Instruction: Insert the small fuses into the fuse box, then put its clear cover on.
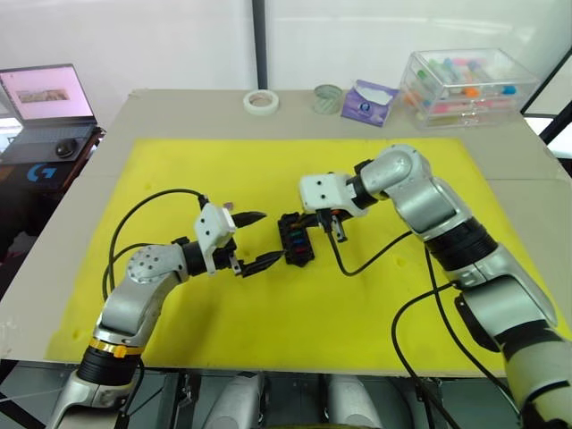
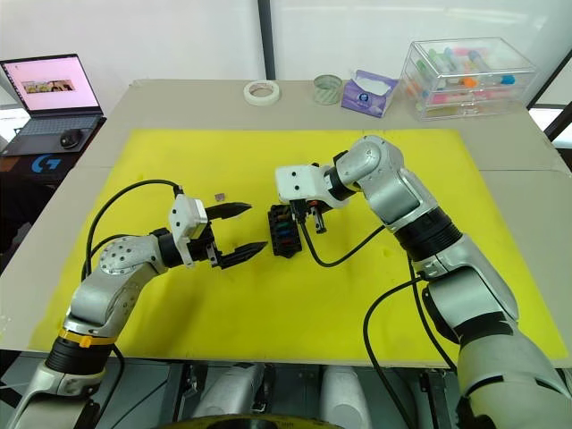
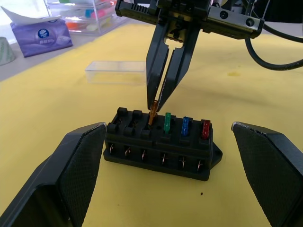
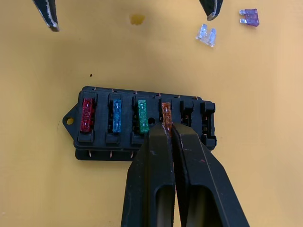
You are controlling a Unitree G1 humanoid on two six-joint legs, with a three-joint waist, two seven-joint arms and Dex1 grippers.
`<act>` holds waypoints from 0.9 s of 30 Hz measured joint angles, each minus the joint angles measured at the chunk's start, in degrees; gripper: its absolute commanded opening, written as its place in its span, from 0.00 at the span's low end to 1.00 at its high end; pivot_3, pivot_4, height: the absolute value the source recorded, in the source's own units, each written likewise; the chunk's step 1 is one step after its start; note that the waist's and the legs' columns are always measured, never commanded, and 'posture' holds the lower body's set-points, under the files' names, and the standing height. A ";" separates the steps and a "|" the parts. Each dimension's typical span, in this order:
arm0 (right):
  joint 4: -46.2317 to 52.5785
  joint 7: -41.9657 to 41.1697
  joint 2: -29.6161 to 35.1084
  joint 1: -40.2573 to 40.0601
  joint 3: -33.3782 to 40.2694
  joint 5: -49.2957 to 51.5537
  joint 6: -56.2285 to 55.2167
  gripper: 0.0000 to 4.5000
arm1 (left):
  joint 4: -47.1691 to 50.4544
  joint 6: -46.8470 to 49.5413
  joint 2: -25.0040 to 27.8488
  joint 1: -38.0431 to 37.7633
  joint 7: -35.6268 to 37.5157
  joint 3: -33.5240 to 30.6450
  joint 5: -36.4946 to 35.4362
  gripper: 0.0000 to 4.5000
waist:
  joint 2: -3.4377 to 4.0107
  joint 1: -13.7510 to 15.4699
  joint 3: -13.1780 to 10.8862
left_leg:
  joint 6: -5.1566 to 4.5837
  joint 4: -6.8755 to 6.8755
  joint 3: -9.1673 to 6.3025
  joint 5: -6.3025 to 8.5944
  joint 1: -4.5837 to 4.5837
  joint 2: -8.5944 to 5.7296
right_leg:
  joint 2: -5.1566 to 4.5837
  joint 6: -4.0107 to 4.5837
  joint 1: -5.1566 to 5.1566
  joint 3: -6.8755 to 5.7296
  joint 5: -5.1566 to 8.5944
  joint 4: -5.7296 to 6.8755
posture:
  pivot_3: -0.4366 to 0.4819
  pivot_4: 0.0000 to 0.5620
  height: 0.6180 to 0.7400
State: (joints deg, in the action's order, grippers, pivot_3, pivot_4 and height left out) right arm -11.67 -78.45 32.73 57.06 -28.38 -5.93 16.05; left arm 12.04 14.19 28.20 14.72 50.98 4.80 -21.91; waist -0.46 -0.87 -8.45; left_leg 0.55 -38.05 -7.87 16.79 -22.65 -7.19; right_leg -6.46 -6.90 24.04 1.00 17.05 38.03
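The black fuse box point(image 3: 161, 150) lies mid-mat on the yellow mat point(image 1: 179, 170), between the two arms. Red point(image 4: 87, 115), blue point(image 4: 117, 116) and green point(image 4: 143, 116) fuses sit in its slots. My right gripper point(image 4: 169, 127) comes down from above, shut on an orange fuse point(image 3: 152, 117) that stands partly in the fourth slot. My left gripper point(image 1: 273, 236) is open, both fingers to the left of the box and clear of it. A purple fuse point(image 4: 249, 17) and a clear-grey fuse point(image 4: 206, 34) lie loose on the mat. The clear cover point(image 3: 116, 72) rests behind the box.
At the table's far edge stand a clear box of coloured tubes point(image 1: 465, 82), a tissue pack point(image 1: 368, 101), and two tape rolls point(image 1: 261, 101). A laptop point(image 1: 45, 98) sits off the table's left. Black cables trail from both wrists.
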 measured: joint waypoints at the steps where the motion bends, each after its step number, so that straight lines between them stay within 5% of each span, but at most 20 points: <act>1: -0.09 -0.02 -0.08 0.00 -0.01 -0.12 -0.13 0.00 | 0.00 -0.01 0.00 0.00 -0.01 0.00 0.01 0.99 | 0.00 0.00 0.00 | 0.00 0.00 0.00 0.00 0.00 0.00 | 0.00 0.00 0.00 0.00 0.00 0.00 | 0.48 0.27 1.00; 27: -3.05 -2.41 -1.94 2.17 -0.48 -2.82 -0.53 0.00 | 0.00 -1.06 -0.12 -0.57 -1.20 0.01 0.29 0.99 | 0.00 -0.02 0.00 | 0.00 0.00 0.00 0.00 0.00 0.00 | 0.00 0.00 0.01 0.00 0.00 0.02 | 0.48 0.27 1.00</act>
State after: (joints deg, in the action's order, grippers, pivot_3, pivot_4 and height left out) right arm -14.71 -80.87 30.79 59.22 -28.86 -8.75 15.52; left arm 12.05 13.13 28.08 14.15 49.78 4.82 -21.62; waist -0.46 -0.89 -8.45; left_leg 0.55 -38.05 -7.87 16.79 -22.65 -7.19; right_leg -6.46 -6.90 24.05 1.00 17.05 38.05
